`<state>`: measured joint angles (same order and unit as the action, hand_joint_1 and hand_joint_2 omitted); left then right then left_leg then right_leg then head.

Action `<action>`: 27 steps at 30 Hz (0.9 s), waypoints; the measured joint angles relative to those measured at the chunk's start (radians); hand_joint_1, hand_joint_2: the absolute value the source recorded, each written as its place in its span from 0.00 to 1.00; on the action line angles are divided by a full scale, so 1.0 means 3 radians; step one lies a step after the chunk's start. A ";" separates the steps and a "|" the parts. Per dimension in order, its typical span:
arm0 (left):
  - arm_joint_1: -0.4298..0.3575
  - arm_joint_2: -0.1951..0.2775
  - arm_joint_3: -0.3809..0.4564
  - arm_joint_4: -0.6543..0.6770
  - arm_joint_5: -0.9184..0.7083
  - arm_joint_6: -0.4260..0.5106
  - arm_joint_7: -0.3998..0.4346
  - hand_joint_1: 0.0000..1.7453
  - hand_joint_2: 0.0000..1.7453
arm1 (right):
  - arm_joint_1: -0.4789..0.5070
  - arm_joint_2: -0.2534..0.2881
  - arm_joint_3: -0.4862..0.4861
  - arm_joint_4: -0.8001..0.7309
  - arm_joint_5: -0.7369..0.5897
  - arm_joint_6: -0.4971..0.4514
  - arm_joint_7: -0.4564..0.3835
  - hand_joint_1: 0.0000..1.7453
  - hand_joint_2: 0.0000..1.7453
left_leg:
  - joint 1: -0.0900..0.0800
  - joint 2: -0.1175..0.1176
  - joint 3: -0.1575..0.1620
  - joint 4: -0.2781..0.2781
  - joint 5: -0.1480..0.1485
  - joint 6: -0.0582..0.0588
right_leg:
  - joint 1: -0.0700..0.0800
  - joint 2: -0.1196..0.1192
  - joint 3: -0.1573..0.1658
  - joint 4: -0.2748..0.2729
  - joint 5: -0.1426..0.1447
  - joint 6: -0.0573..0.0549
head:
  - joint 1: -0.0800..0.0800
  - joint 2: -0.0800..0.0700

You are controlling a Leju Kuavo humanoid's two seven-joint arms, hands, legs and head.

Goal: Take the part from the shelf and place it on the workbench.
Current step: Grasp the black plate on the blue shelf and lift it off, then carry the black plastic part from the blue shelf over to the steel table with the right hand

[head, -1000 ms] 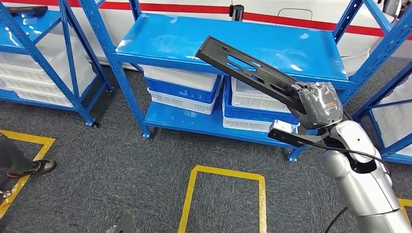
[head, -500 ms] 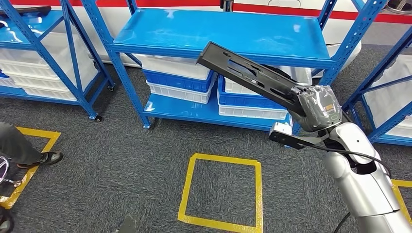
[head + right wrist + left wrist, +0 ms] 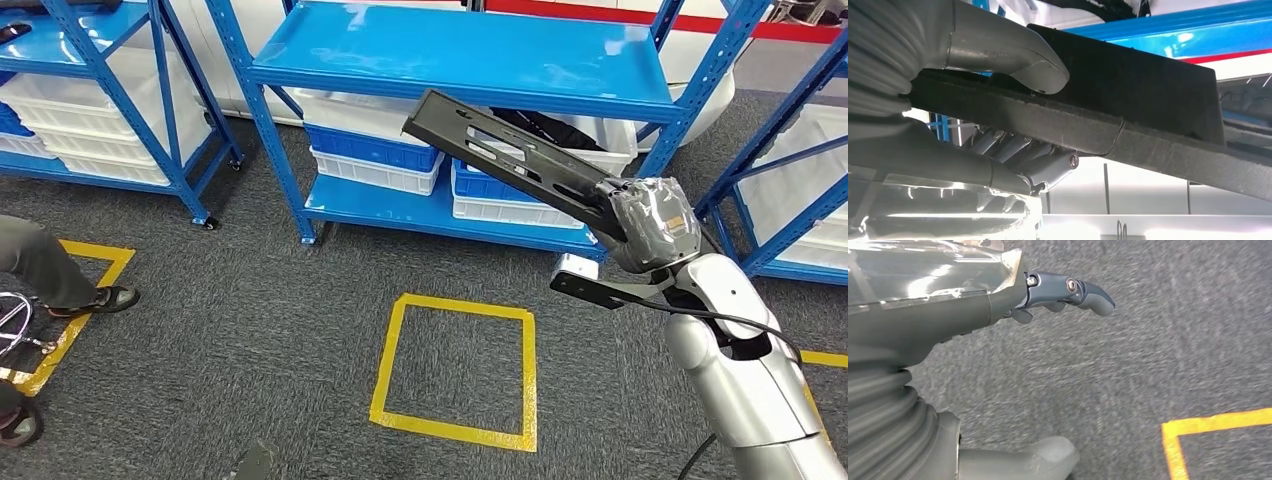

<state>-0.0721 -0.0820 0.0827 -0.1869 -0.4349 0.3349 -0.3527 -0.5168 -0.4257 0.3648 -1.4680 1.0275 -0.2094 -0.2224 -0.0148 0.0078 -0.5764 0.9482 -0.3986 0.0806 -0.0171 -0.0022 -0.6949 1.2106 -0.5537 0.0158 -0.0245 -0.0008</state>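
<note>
Three blue shelf racks point(image 3: 455, 60) stand across the far side of the grey carpet, white crates point(image 3: 375, 155) stacked on their lower levels, with a yellow taped square point(image 3: 455, 365) marked on the floor in front. The part point(image 3: 510, 160), a long black slotted bracket, is off the shelf and held in the air over the floor, tilted upward toward the rack. The right hand point(image 3: 650, 225) grips its near end, thumb pressed on one face and fingers point(image 3: 1040, 167) curled under the other. The left hand point(image 3: 998, 295) hangs over carpet, fingers bent, holding nothing. This looks like the carry step; next comes turning toward the desk. The bracket's far tip sits near the shelf edge and uprights, while open carpet lies below.
</note>
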 joint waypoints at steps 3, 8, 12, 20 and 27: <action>0.0004 -0.0009 0.0028 0.0000 0.0018 0.0005 -0.0004 0.00 1.00 | -0.0045 0.0031 0.0033 0.0033 0.0010 0.0019 0.0000 0.96 1.00 | 0.0035 0.0006 -0.0217 0.0038 0.0139 -0.0057 | -0.0054 -0.0001 0.0136 0.0174 0.0114 0.0164 | -0.0001 0.0000; 0.0024 0.0001 0.0061 0.0002 0.0045 0.0017 -0.0014 0.00 1.00 | -0.0137 0.0085 0.0081 0.0082 0.0012 0.0036 -0.0001 0.96 1.00 | 0.0039 0.0000 -0.0487 0.0204 0.0296 -0.0167 | -0.0049 0.0015 0.0708 -0.0635 0.0014 0.0207 | 0.0008 0.0000; 0.0070 0.0007 0.0067 0.0005 0.0047 0.0019 -0.0018 0.00 1.00 | -0.0147 0.0110 0.0118 0.0116 0.0010 0.0043 0.0004 0.96 1.00 | 0.0053 -0.0004 -0.0588 0.0365 0.0133 -0.0208 | -0.0085 -0.0004 0.0587 -0.0602 0.0104 0.0055 | -0.0007 0.0000; 0.0062 0.0012 0.0069 0.0006 0.0035 0.0003 -0.0018 0.00 1.00 | -0.0154 0.0112 0.0129 0.0119 -0.0010 0.0043 0.0033 0.96 1.00 | 0.0051 -0.0040 -0.0239 0.0733 -0.0273 -0.0135 | -0.0019 -0.0003 0.0347 -0.0593 0.0312 -0.0001 | -0.0008 0.0000; 0.0054 0.0015 0.0120 0.0006 0.0045 -0.0014 -0.0067 0.00 1.00 | -0.0227 0.0159 0.0134 0.0144 0.0018 0.0110 0.0091 0.96 1.00 | -0.0012 -0.0055 0.0046 0.0088 -0.0101 0.0007 | -0.0053 0.0006 0.0226 -0.0571 0.0345 0.0137 | 0.0004 0.0000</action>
<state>-0.0559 -0.0774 0.1186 -0.1851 -0.4214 0.3306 -0.3727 -0.5848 -0.3781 0.4050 -1.4248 1.0329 -0.1764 -0.1952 -0.0184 -0.0086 -0.5626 0.9745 -0.4290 0.0828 -0.0329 -0.0004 -0.6271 1.0395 -0.4503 0.0568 -0.0232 -0.0008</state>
